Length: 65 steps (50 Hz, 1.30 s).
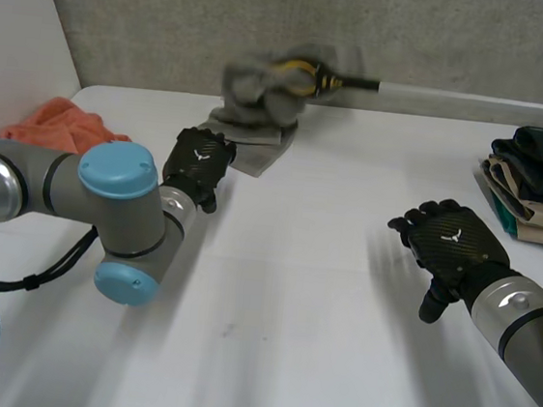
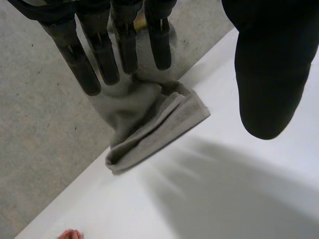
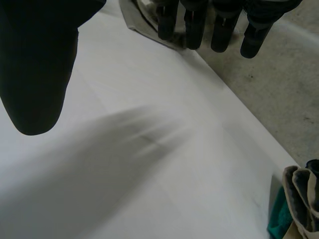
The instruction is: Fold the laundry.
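Grey cloth (image 1: 255, 129) at far edge of table (image 1: 290, 303): lower part folded flat, upper part bunched at yellow-black grabber (image 1: 309, 74) on a pole. L hand (image 1: 198, 162) just beside cloth, fingers straight, apart, nothing held. R hand (image 1: 453, 247) over bare table, well apart, fingers relaxed, spread. Orange cloth (image 1: 61, 123) far left; folded stack (image 1: 541, 183) far right.

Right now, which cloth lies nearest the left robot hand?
The grey towel, at the fingertips of the left robot hand; the orange cloth and the folded stack lie farther off.

Grey arms (image 1: 21, 182), blue caps (image 1: 118, 170), blk robot hands (image 1: 199, 157).
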Each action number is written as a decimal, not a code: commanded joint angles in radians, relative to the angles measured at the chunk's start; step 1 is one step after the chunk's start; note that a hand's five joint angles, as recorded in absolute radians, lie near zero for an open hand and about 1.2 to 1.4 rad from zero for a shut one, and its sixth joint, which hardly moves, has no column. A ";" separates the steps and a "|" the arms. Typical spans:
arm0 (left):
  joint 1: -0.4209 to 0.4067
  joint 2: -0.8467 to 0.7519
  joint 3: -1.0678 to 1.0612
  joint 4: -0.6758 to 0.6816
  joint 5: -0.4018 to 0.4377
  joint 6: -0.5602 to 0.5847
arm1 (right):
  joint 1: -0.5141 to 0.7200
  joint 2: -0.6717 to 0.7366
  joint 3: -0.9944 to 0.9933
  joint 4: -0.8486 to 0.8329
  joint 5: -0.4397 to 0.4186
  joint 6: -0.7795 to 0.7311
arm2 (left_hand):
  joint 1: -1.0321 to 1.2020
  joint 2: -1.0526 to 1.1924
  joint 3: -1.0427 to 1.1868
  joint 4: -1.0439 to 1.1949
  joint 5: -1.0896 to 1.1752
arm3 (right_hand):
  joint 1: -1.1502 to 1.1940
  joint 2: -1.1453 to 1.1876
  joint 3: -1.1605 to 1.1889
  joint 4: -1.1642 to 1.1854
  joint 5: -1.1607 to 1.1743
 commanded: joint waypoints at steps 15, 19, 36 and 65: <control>0.046 0.408 -0.322 -0.037 0.008 -0.150 | -0.003 -0.024 -0.006 -0.047 -0.002 0.004 | 0.045 0.052 0.047 0.059 0.061 | -0.050 -0.039 -0.033 -0.031 -0.045; 0.046 0.412 -0.344 -0.034 0.008 -0.147 | 0.000 -0.026 -0.019 -0.047 -0.002 0.004 | 0.039 0.046 0.041 0.053 0.055 | -0.050 -0.039 -0.033 -0.031 -0.045; 0.072 0.311 -0.183 -0.027 0.160 -0.142 | 0.038 0.029 -0.166 -0.096 -0.042 0.039 | 0.018 0.026 0.020 0.033 0.034 | -0.050 -0.039 -0.033 -0.031 -0.045; 0.127 -0.542 0.786 -0.085 0.498 0.205 | 0.101 0.275 -0.249 -0.126 -0.022 0.033 | 0.071 0.078 0.073 0.086 0.087 | -0.050 -0.039 -0.033 -0.031 -0.045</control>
